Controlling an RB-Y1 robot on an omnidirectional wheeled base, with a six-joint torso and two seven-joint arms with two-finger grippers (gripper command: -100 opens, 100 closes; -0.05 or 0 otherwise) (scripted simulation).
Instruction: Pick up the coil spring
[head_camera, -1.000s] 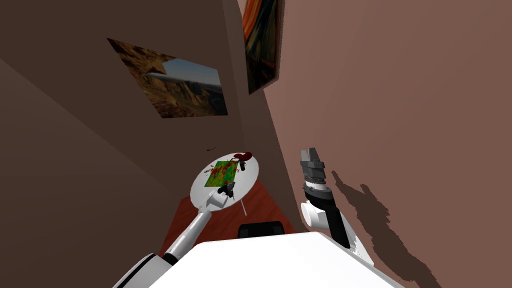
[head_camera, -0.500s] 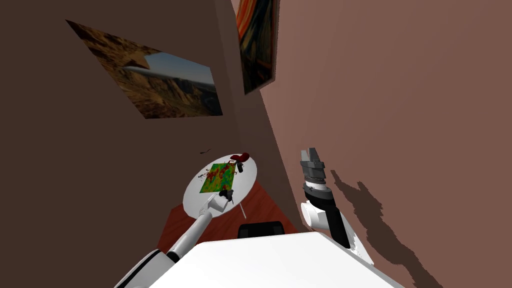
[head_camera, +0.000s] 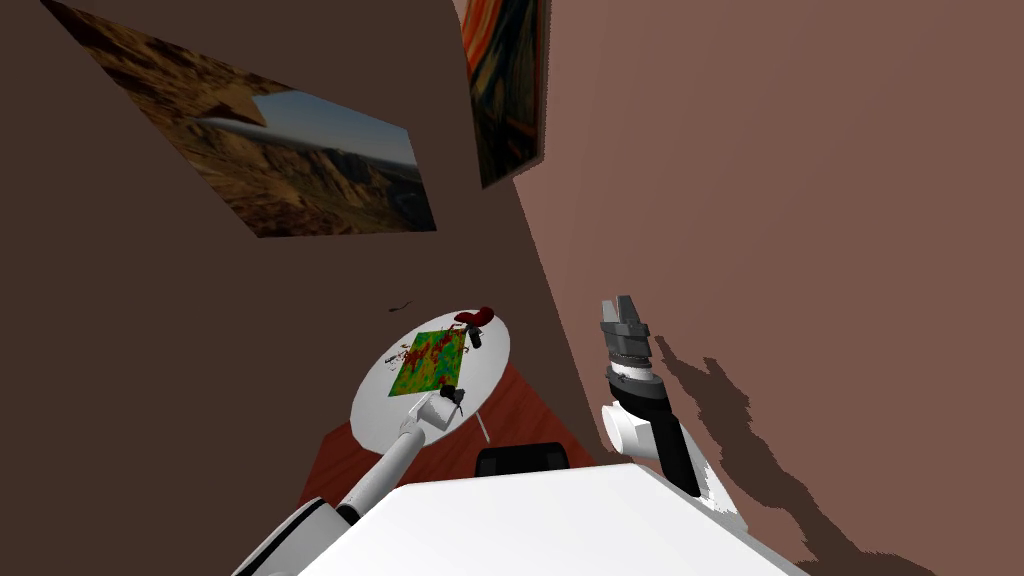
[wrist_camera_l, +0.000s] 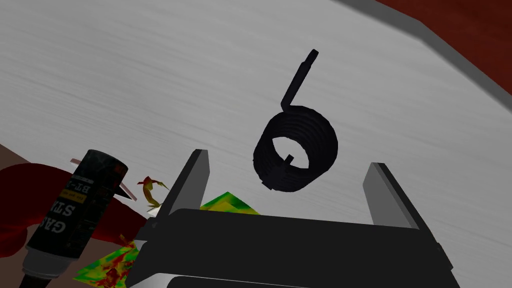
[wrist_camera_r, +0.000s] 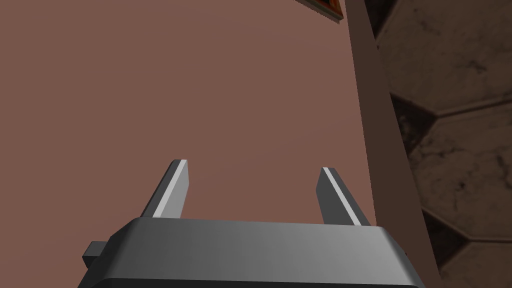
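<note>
Coil spring (wrist_camera_l: 295, 150): black, on the white round table (wrist_camera_l: 150, 75), at 5 o'clock of the green-red mat (head_camera: 430, 358)
Left gripper (wrist_camera_l: 289, 160): fingers spread wide, either side of the spring, clear of it
Right gripper (wrist_camera_r: 252, 167): fingers apart, raised at 3 o'clock of the table
Can (wrist_camera_l: 75, 210): black, beside the mat

A living room in a home: brown walls (head_camera: 780, 200) hung with a landscape painting (head_camera: 290, 160) and an orange painting (head_camera: 505, 90) (either side of a corner), a small round white worktop (head_camera: 492, 358), and a red-brown floor (head_camera: 525, 410).

"GAS", perhaps "BT-", on black canister (wrist_camera_l: 75, 210)
</note>
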